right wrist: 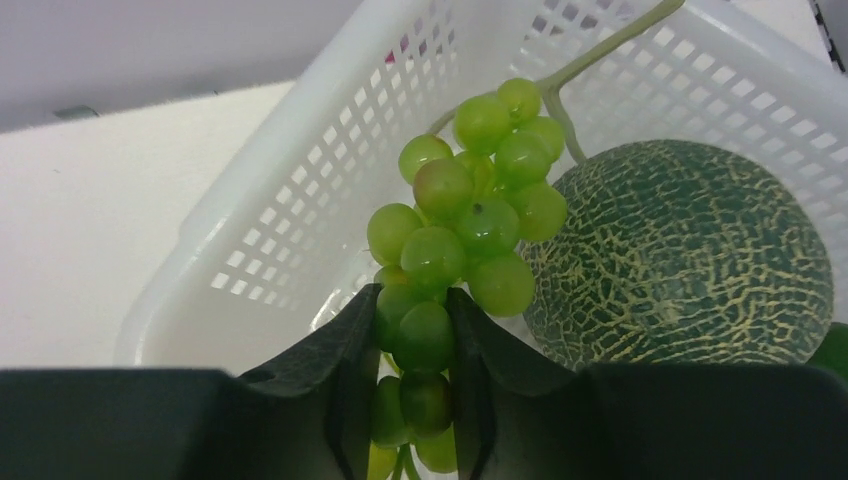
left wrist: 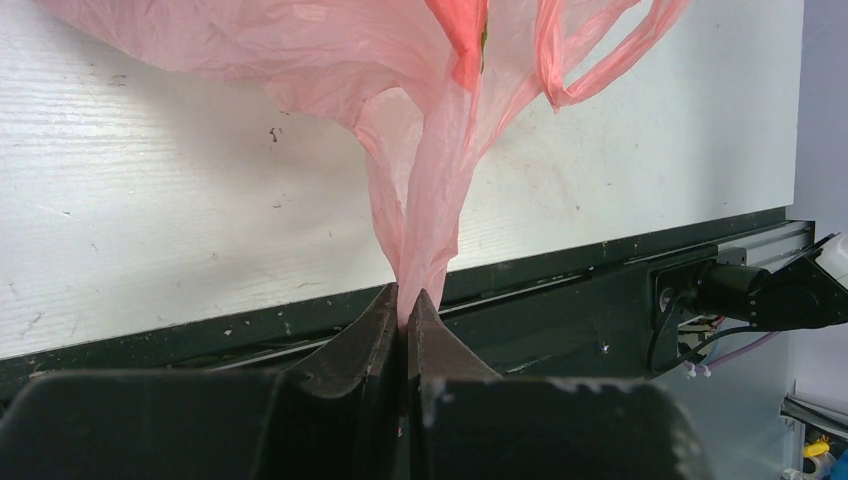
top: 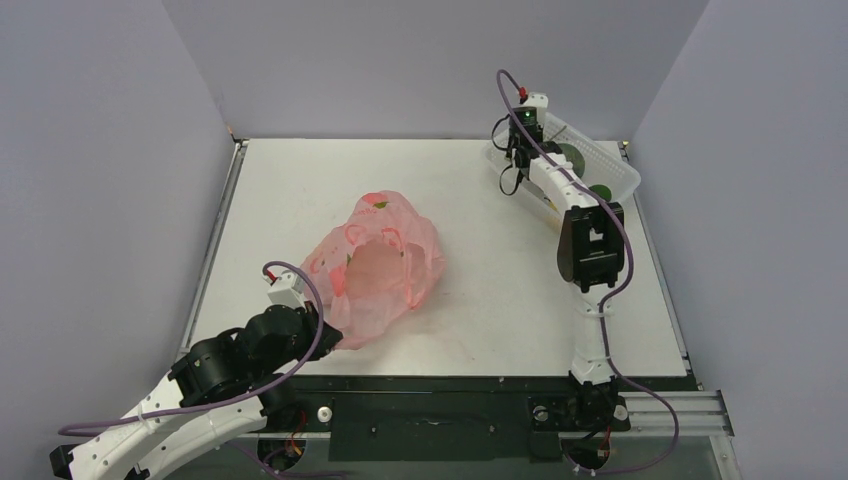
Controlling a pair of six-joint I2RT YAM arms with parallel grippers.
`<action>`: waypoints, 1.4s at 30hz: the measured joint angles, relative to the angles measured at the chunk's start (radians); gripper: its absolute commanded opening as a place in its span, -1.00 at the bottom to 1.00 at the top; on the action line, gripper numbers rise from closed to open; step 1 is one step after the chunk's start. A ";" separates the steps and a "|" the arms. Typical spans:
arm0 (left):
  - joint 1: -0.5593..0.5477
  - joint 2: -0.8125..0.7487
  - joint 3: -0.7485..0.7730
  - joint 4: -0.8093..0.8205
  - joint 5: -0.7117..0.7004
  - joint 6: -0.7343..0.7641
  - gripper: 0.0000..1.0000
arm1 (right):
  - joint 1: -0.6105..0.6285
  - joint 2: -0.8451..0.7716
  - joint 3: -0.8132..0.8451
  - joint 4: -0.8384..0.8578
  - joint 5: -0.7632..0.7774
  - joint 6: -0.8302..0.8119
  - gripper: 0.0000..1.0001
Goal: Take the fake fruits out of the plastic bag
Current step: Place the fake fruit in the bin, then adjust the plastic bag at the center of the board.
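We see the plastic bag (top: pixel 378 265) lying left of the middle of the table (top: pixel 500 300). It is a crumpled pink heap with red prints, and its mouth gapes toward the arm bases. What lies inside we cannot tell from any view.

The top view shows the whole bag but hides the grip on it. The left wrist view supplies that: a twisted strip of pink film runs down into the left gripper (left wrist: pixel 405 298), whose jaws are pressed together on it. A handle loop hangs free to the right. The bag therefore rises from this gripper's tips, which hold its near-left edge close to the table's front rail.

Only the right wrist view shows the fruits plainly. A grape bunch (right wrist: pixel 470 215) is caught between the fingers of the right gripper (right wrist: pixel 418 330). The jaws are set narrow, with the lower grapes squeezed in the gap and the stem pointing up and away. The bunch hangs over the white basket (right wrist: pixel 290 230), just beside the netted melon (right wrist: pixel 680 255) that lies in it. We cannot tell whether the two touch.

From above, the right arm reaches to the far right corner and its own wrist covers the grapes. There we see only dark green shapes in the basket, well apart from the bag.
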 measured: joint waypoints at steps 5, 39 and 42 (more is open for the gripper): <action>0.000 0.000 0.000 0.000 0.000 0.000 -1.00 | 0.002 0.047 0.018 -0.065 0.015 -0.002 0.25; 0.000 0.019 0.000 0.000 0.000 0.000 -1.00 | 0.426 -0.706 -0.660 0.150 -0.213 0.111 0.36; 0.000 0.021 0.000 0.000 0.000 0.000 -1.00 | 0.506 -0.770 -0.755 0.211 -0.323 0.098 0.29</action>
